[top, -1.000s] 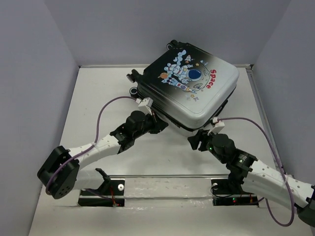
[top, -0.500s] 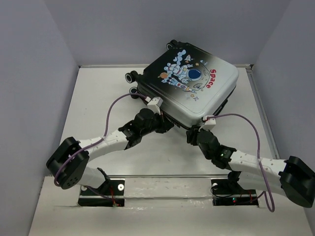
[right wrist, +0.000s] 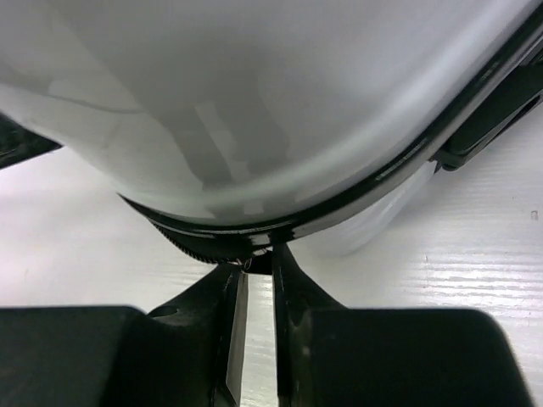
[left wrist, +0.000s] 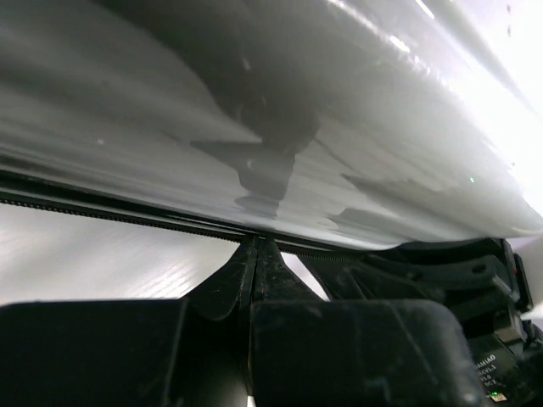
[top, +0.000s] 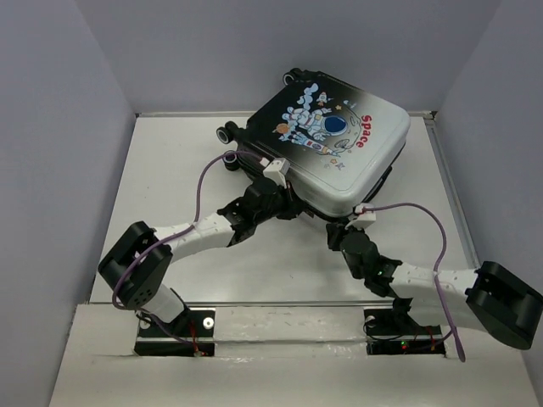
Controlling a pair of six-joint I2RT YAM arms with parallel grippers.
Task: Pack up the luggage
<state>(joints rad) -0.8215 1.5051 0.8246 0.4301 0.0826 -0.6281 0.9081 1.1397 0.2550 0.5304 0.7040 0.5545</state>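
The luggage (top: 339, 144) lies flat at the back of the table, astronaut and red "Space" print facing up, lid shut. My left gripper (top: 293, 203) is at its near left edge. In the left wrist view the gripper (left wrist: 256, 242) is shut, tips touching the black zip line under the silver shell (left wrist: 254, 127). My right gripper (top: 338, 227) is at the near rounded corner. In the right wrist view the gripper (right wrist: 259, 259) stands a narrow gap apart, tips closed on a small dark zip tab below the shell (right wrist: 254, 102).
The white table (top: 170, 186) is walled in grey on the left, back and right. The luggage's black wheels (top: 227, 133) point to the back left. Purple cables loop over both arms. The right arm's body (left wrist: 484, 373) shows low in the left wrist view.
Both arms have stretched forward to the luggage's near edge. The right jaws have narrowed from wide open to a thin gap. The luggage has shifted slightly towards the back.
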